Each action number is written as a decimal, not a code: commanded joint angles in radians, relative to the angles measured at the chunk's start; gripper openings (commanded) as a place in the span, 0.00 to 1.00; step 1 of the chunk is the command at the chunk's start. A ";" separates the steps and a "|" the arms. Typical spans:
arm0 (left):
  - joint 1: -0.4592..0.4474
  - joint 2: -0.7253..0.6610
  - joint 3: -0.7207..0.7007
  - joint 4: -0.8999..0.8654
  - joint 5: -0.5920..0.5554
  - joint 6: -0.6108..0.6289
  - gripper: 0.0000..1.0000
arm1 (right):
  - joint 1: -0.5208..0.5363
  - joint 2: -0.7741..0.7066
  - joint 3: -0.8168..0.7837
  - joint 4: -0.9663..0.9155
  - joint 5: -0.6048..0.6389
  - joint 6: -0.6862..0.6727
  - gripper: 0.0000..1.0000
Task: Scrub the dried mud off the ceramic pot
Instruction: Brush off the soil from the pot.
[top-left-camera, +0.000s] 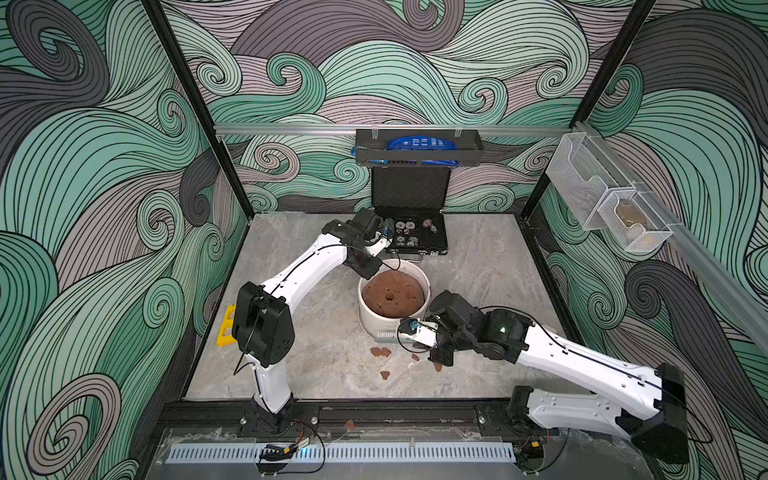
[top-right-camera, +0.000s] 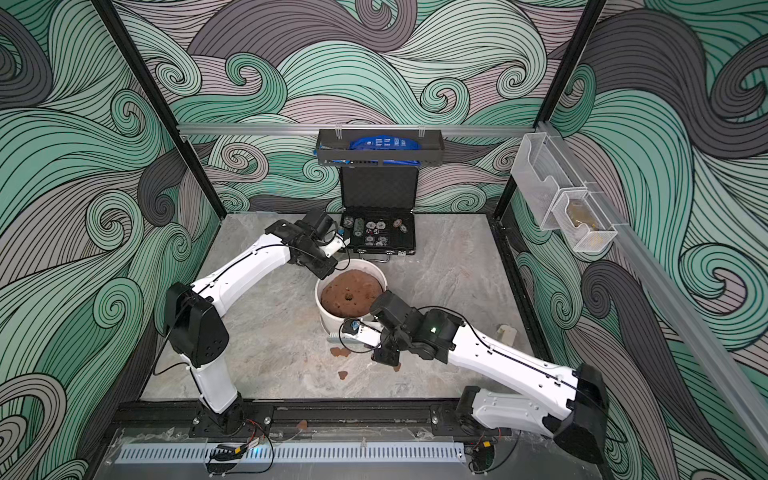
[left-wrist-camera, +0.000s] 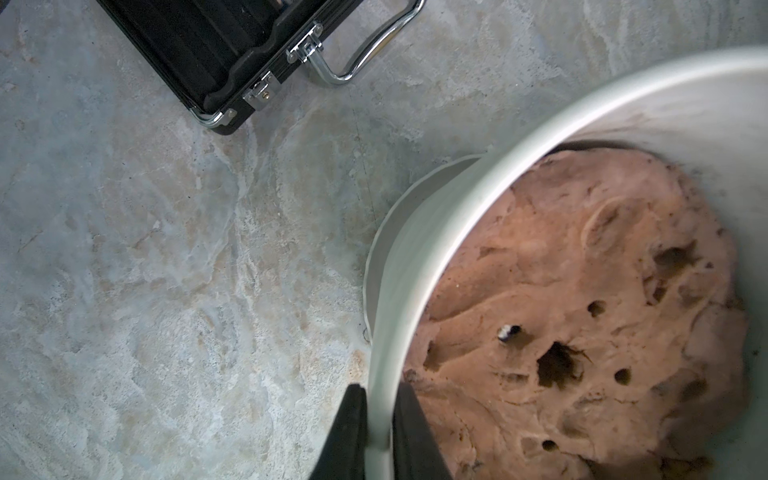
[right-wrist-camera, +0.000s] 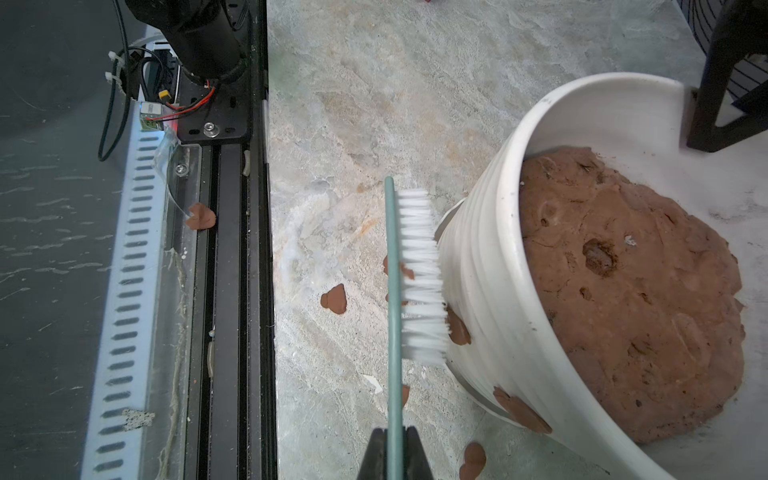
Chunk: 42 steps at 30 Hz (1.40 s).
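Note:
The white ribbed ceramic pot (top-left-camera: 415, 270) (top-right-camera: 374, 268) stands mid-table on a white saucer (left-wrist-camera: 415, 187), with a brown domed mound (top-left-camera: 395, 296) inside it. My left gripper (left-wrist-camera: 380, 388) is shut on the pot's far rim (left-wrist-camera: 540, 133), one finger outside and one inside. My right gripper (right-wrist-camera: 395, 432) is shut on a teal-backed brush (right-wrist-camera: 392, 291). The brush's white bristles (right-wrist-camera: 422, 274) press against the pot's near outer wall (right-wrist-camera: 498, 291). Dried mud patches (right-wrist-camera: 459, 328) (right-wrist-camera: 521, 411) stick to that wall. Loose mud chips (right-wrist-camera: 334, 299) (top-left-camera: 380, 352) lie on the table below.
An open black case of poker chips (top-left-camera: 415, 232) stands just behind the pot. A yellow block (top-left-camera: 226, 328) lies at the table's left edge. One mud chip (top-left-camera: 350, 424) rests on the front rail. A black shelf (top-left-camera: 417, 149) and clear bins (top-left-camera: 602, 199) hang on the walls.

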 joint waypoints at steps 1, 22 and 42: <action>0.004 -0.009 0.056 -0.042 0.031 0.013 0.27 | -0.001 -0.024 0.023 -0.002 -0.019 -0.002 0.00; -0.115 -0.211 -0.035 -0.277 -0.337 -0.945 0.73 | -0.057 -0.085 0.032 0.021 -0.064 -0.004 0.00; -0.243 -0.152 -0.154 -0.257 -0.344 -1.287 0.30 | -0.058 -0.077 0.030 -0.010 -0.085 -0.009 0.00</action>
